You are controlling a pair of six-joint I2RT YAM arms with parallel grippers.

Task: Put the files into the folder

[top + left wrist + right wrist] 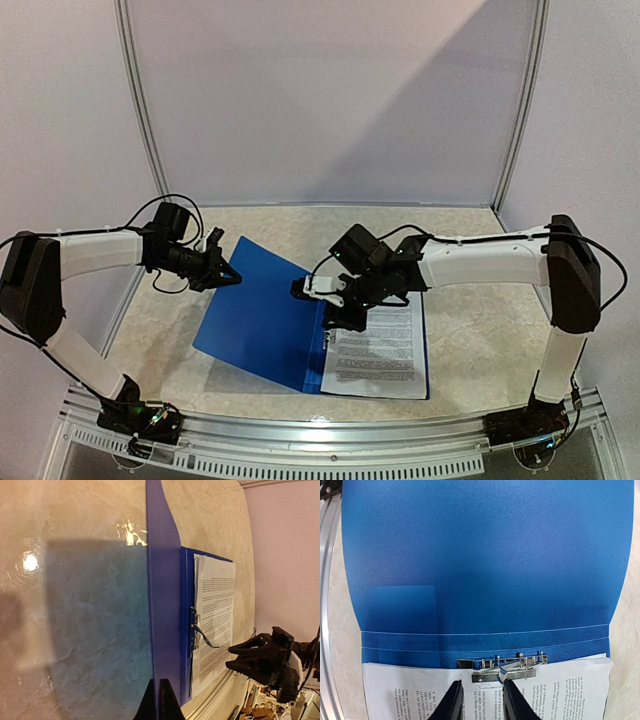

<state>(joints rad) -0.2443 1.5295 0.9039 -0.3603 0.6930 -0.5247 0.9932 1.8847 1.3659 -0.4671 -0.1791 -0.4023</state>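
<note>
The dark-blue folder (255,320) lies open on the table, its front cover (162,605) lifted off the surface. My left gripper (157,702) is shut on that cover's edge (222,275). The files (378,345), white printed sheets, lie on the folder's back half, their edge under the metal clip (505,669) at the spine. My right gripper (482,700) hovers just over the clip with its jaws apart. Its right finger (515,702) is near the clip's raised lever. In the left wrist view the clip lever (205,636) sticks up near the right gripper (252,655).
The marbled tabletop (470,250) surrounds the folder. An aluminium rail (320,430) runs along the near edge with both arm bases on it. Pale wall panels with metal posts (140,100) close off the back and sides.
</note>
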